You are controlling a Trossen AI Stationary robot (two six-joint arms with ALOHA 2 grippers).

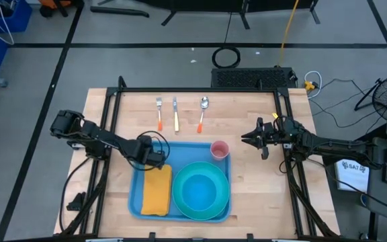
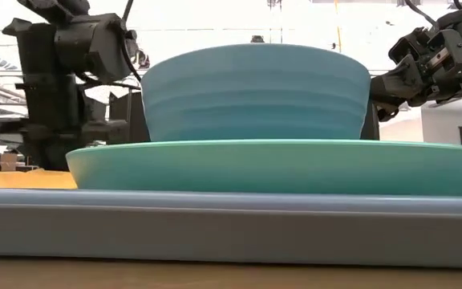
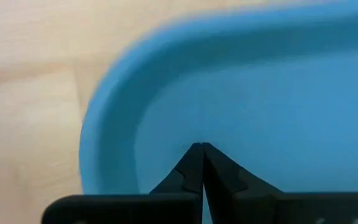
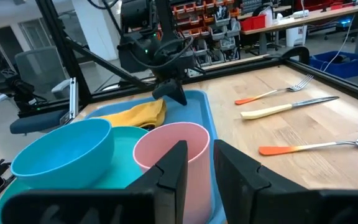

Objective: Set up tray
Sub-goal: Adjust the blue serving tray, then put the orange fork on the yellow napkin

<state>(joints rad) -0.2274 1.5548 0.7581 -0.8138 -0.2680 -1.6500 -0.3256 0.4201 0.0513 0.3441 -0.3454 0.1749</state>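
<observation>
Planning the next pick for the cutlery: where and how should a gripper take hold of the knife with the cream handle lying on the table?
Grip the knife across its cream handle, coming straight down from above. It lies flat on the table, so only a top approach gets fingers on both sides. The fork and spoon lie apart on either side, leaving room for open fingers. The handle looks thicker than the thin blade.
</observation>
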